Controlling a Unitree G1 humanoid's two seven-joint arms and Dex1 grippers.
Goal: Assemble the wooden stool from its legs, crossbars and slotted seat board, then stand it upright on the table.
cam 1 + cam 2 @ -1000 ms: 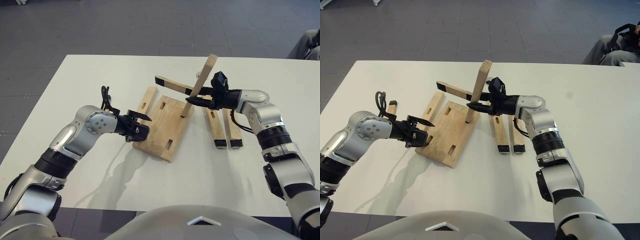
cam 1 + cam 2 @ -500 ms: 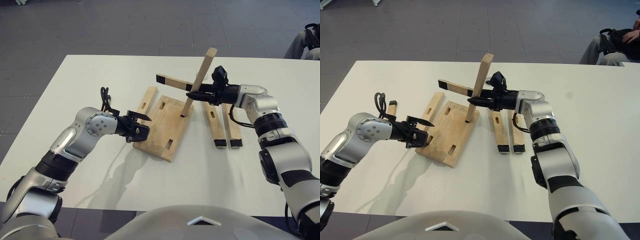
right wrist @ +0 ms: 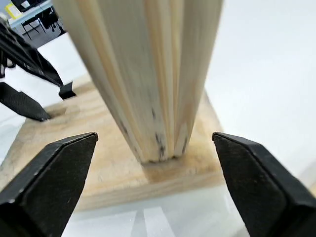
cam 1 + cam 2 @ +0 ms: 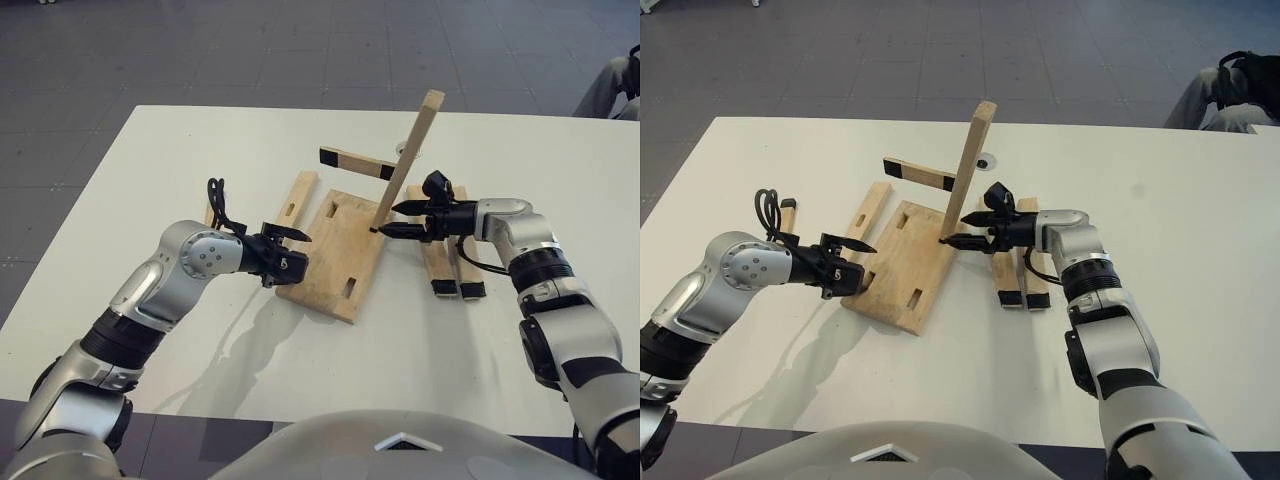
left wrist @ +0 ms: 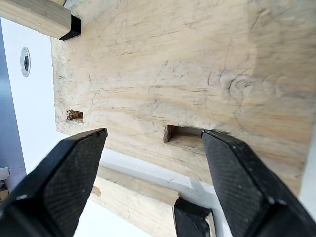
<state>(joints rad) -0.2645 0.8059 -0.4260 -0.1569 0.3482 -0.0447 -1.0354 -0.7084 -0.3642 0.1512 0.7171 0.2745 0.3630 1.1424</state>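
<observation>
The step in hand is judged to be the fitting of the first leg (image 4: 408, 150) into the seat board (image 4: 335, 262). The board is laid flat near the middle of the table (image 4: 150, 180), and the leg is stood with its foot in the slot at the board's far right corner, leaning away from the robot rather than upright. The right gripper (image 4: 388, 219) is held at the foot of the leg, its fingers (image 3: 47, 182) spread to either side of the wood and seemingly not touching it. The left gripper (image 4: 298, 252) is held at the board's left edge, its fingers (image 5: 64, 182) also spread, with nothing pinched; an empty slot (image 5: 183, 136) is seen between them.

The next move is judged to call for the leg to be straightened and pressed home, with the board steadied, before another leg is fetched.

Two sticks (image 4: 440, 268) with black ends are laid side by side just right of the board, partly under the right arm. A slotted stick (image 4: 298, 192) lies along the board's far left edge, a black-tipped stick (image 4: 355, 162) lies behind the board, close to the leaning leg, and a short piece (image 4: 787, 214) lies beyond the left arm. The leaning leg could be tipped by a careless reach across it
</observation>
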